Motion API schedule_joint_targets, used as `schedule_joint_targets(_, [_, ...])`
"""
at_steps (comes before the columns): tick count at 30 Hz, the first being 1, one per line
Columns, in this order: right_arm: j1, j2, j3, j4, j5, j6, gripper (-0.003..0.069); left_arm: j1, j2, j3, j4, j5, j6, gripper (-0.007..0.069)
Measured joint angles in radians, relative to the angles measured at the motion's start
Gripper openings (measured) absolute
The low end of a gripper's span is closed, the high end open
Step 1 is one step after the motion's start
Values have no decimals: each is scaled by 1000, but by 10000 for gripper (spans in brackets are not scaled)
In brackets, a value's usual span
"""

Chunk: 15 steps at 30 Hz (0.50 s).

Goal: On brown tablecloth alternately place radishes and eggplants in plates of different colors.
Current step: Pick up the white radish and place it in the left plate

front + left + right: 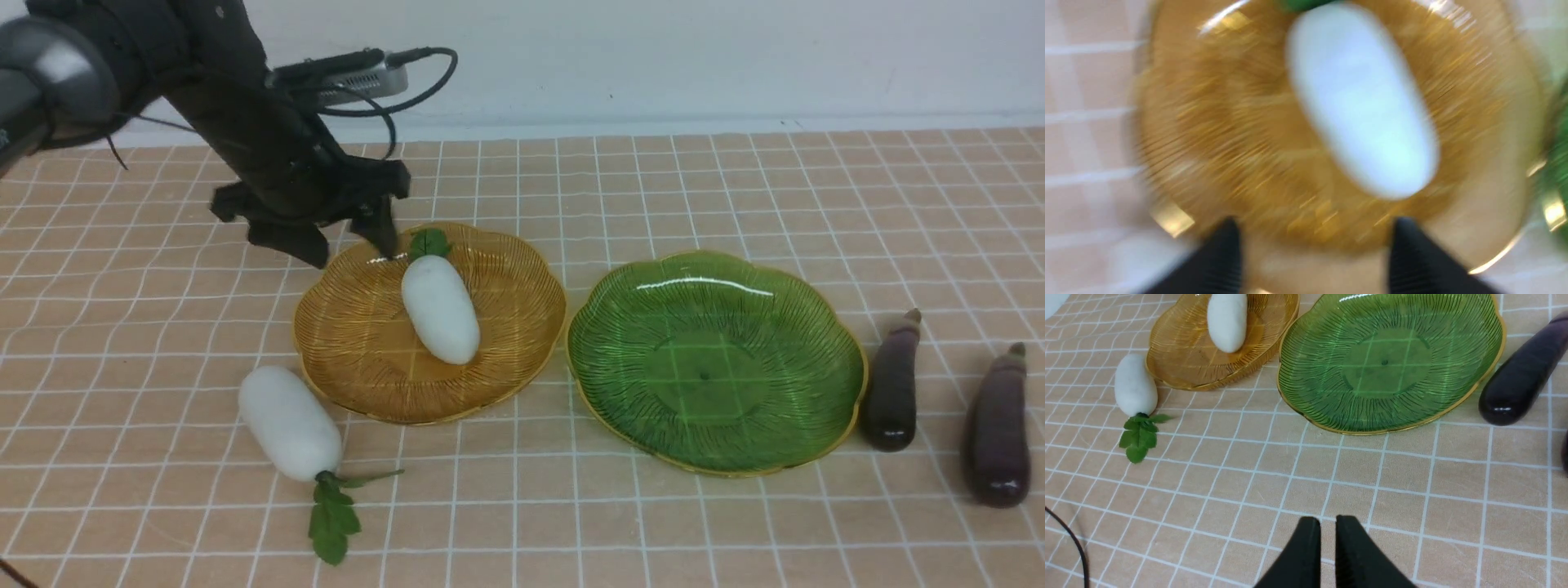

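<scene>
One radish (pixel 439 309) lies beside left gripper (pixel 351 255) — apart

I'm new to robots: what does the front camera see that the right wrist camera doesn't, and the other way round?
Only the front view: the left arm and its left gripper, open and empty over the far edge of the amber plate, plus the outer eggplant in full.
Only the right wrist view: the right gripper, shut on nothing, above bare tablecloth.
Both: the amber plate holding one radish, the other radish on the cloth beside it, the empty green plate and the inner eggplant.
</scene>
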Motion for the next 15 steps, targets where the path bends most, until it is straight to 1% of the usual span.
schedule_joint_targets(3, [0,0,0,0,2,-2,47,38,-45,-1,121,51,-3,85])
schedule_joint_targets(5, [0,0,0,0,3,-2,47,72,-78,35,164,56,-7,22])
schedule_joint_targets(8, [0,0,0,0,7,-2,47,114,-155,163,174,56,-14,-2])
schedule_joint_targets(11, [0,0,0,0,11,-2,47,119,-241,336,143,52,-15,-3])
schedule_joint_targets(13, [0,0,0,0,11,-2,47,118,-296,474,73,-25,-23,-3])
schedule_joint_targets(15, [0,0,0,0,11,-2,47,118,-309,542,24,-101,-30,-3])
